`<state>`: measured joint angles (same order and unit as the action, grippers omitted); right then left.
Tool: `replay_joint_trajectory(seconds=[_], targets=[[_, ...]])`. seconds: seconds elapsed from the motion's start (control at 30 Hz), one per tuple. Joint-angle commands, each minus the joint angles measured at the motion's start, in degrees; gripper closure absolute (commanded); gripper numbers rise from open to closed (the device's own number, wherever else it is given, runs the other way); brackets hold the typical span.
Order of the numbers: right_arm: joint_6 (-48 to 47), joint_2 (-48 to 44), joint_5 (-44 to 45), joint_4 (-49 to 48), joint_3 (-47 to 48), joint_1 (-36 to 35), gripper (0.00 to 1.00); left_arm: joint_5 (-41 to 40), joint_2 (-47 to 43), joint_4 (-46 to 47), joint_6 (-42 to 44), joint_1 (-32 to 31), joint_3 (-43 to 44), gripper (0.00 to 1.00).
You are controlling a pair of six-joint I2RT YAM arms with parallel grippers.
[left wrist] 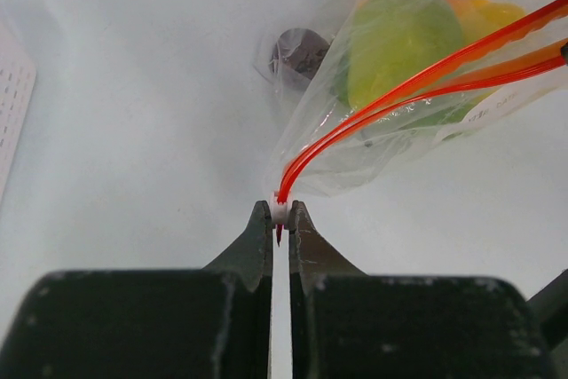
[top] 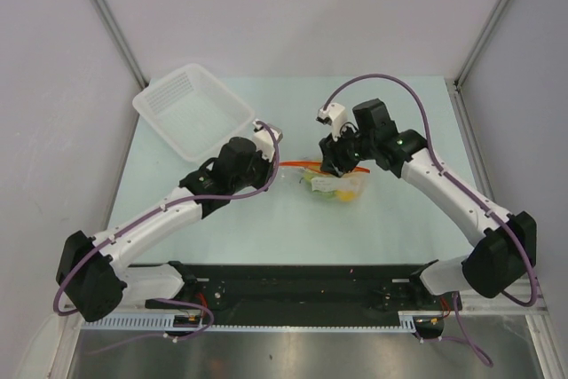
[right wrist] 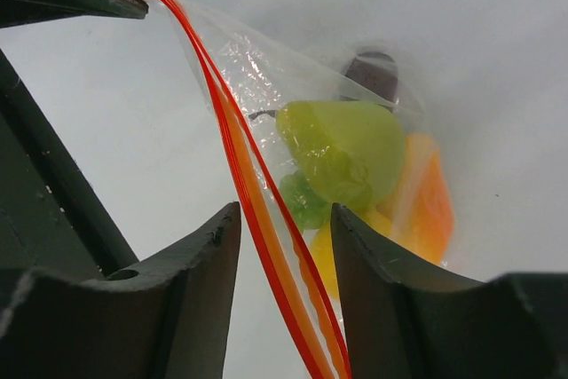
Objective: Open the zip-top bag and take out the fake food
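One zip-top bag corner is pinched by the left gripper mid-frame; its zip strip is straddled by the half-open right gripper.

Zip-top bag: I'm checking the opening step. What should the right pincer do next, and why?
Probably close the right pincer on the zip strip: its fingers straddle it, open, while the left pincer pinches a corner of the zip-top bag, fake food inside.

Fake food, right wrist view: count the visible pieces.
5: green pear centre, dark round piece above it, orange piece right of it, yellow piece below, small green bit lower left. Others may be hidden.
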<state>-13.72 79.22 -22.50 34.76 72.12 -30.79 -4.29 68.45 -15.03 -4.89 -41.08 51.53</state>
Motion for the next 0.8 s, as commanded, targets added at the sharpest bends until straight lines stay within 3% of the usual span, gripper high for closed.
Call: replay_joint_trajectory(seconds=[0.0, 0.1, 0.27, 0.3, 0.37, 0.4, 0.43, 0.47, 0.53, 0.57, 0.67, 0.77], targets=[[-2.02, 0.85, 3.95, 0.66, 2.41, -1.82, 0.52, 0.96, -2.09, 2.46, 0.67, 0.3, 0.33, 1.0], [-2.11, 1.46, 5.44, 0.04, 2.15, -2.09, 0.53, 1.04, -2.44, 2.37, 0.67, 0.3, 0.33, 1.0], [-2.46, 2.43, 7.03, -1.8, 1.62, -2.61, 0.66, 0.34, -2.88, 1.93, 0.67, 0.3, 0.42, 1.0], [-2.46, 2.6, 7.21, -1.89, 1.62, -2.79, 0.73, 0.25, -2.88, 1.93, 0.58, 0.3, 0.5, 1.0], [-1.93, 2.52, 7.12, -2.33, 1.45, -2.88, 0.77, 0.16, -3.23, 0.97, 0.06, 0.3, 1.11, 0.97], [-1.58, 2.52, 7.12, -2.51, 1.01, -2.88, 0.87, -0.18, -3.4, 0.7, -0.21, 0.3, 1.38, 0.94], [-0.88, 2.52, 7.38, -2.51, 0.92, -2.96, 0.95, -0.54, -3.75, 0.44, -0.47, 0.21, 1.56, 0.91], [0.52, 2.34, 7.99, -2.68, 0.83, -2.88, 1.0, -0.8, -4.19, 0.87, -1.09, 0.3, 1.21, 0.79], [2.19, 1.38, 8.0, -2.59, 0.57, -3.14, 1.0, -0.28, -6.47, 2.19, -1.53, 0.3, 0.16, 0.69], [3.33, 0.59, 8.26, -3.12, 0.39, -3.14, 1.0, -0.01, -7.44, 3.41, -2.05, 0.3, -0.81, 0.58], [7.29, -3.1, 8.35, -4.35, -0.92, -3.14, 1.0, 2.27, -10.96, 4.56, -4.07, 0.3, -1.87, 0.37], [13.17, -7.93, 9.92, -7.42, -2.59, -3.23, 1.0, 6.21, -12.98, 3.52, -7.5, 0.3, -0.65, 0.31]])
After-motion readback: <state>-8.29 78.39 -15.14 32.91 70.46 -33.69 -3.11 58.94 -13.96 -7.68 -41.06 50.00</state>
